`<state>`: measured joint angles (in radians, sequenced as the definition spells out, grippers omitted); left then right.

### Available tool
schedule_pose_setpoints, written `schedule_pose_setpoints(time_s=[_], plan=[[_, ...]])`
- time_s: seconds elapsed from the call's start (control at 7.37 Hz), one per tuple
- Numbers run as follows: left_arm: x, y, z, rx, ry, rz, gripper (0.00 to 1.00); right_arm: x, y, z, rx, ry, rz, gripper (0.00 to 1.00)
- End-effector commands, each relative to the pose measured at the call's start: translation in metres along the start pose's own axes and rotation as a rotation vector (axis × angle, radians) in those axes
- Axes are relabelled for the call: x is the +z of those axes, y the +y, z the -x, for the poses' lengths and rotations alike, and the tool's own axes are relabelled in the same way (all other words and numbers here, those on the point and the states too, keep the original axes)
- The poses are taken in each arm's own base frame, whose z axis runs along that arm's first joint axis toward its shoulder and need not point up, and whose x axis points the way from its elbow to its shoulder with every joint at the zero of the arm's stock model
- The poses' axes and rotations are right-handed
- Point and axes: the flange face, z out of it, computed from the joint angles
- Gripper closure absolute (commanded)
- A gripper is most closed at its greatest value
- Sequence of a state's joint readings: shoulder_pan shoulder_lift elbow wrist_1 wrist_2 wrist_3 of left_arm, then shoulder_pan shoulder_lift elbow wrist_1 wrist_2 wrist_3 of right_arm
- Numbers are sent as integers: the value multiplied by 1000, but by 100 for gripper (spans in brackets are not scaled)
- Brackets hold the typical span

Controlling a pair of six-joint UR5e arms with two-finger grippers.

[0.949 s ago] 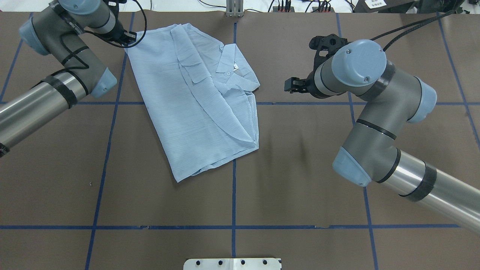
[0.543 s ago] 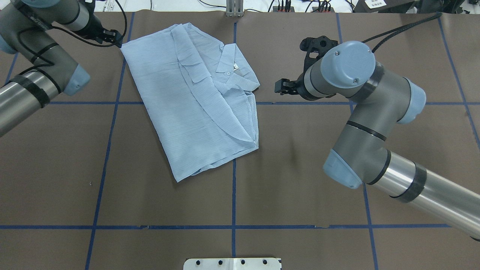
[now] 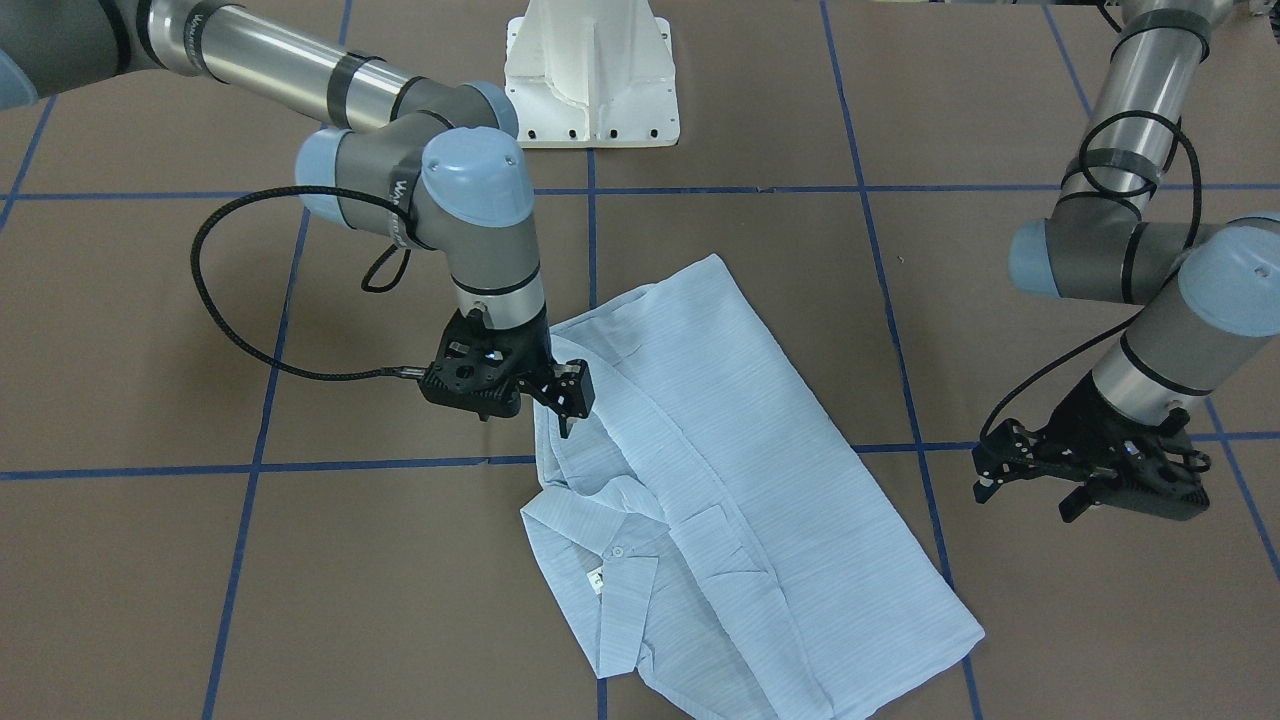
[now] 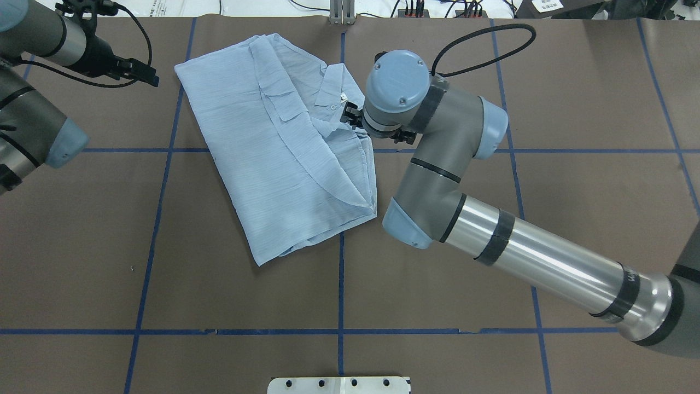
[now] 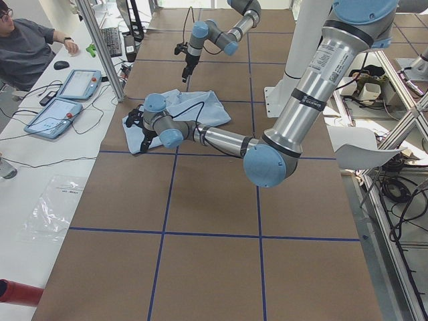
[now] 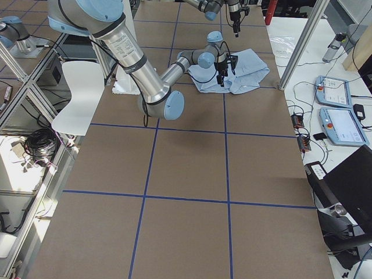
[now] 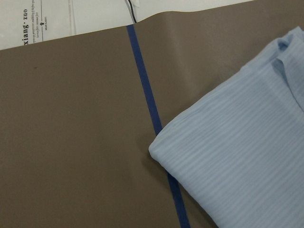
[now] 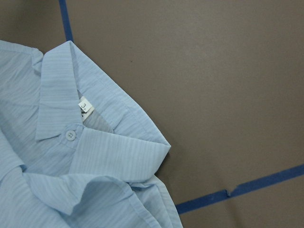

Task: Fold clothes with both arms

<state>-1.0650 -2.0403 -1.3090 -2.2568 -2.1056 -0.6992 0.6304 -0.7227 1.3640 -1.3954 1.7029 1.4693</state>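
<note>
**Right tool** (image 3: 566,412): points down over the shirt's (image 4: 284,153) side edge, just beside the collar (image 4: 333,90). The fingers are apart, but it cannot be told whether they touch the cloth.

**Left tool** (image 3: 1028,498): fingers apart, nothing between them. It hangs over bare desk (image 4: 492,246) near the shirt's far corner, clear of the cloth.

**Right arm** (image 4: 525,257): reaches across from the desk's right side, its wrist above the collar end.

**Left arm** (image 3: 1130,250): bent at the desk's left side.

**Shirt**: light blue, finely striped, folded into a slanted oblong. It lies flat on the desk, with the collar at the far end from the robot. A size tag (image 8: 84,105) and a pale button (image 8: 70,135) show at the neck.

**Desk**: brown cover with a grid of blue tape lines (image 4: 340,284). One shirt corner lies across a line.
</note>
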Motion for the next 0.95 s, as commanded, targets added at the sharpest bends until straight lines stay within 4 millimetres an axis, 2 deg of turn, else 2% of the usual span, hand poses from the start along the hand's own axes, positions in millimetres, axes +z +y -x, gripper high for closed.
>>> schedule_pose_setpoints(time_s=[0.0,0.14,0.41,0.54,0.81], plan=[[-6,5,-6,-25,12,-5,0,42,15,12,1,19,-58,11],[-5,9,-2,-29,8,0,0,51,22,11,-11,11,-63,14],[-5,14,1,-31,6,2,0,57,38,10,-29,20,-47,30],[-5,15,1,-31,6,2,0,68,52,2,-45,39,-35,34],[-5,15,1,-31,6,2,0,69,54,1,-89,43,-33,38]])
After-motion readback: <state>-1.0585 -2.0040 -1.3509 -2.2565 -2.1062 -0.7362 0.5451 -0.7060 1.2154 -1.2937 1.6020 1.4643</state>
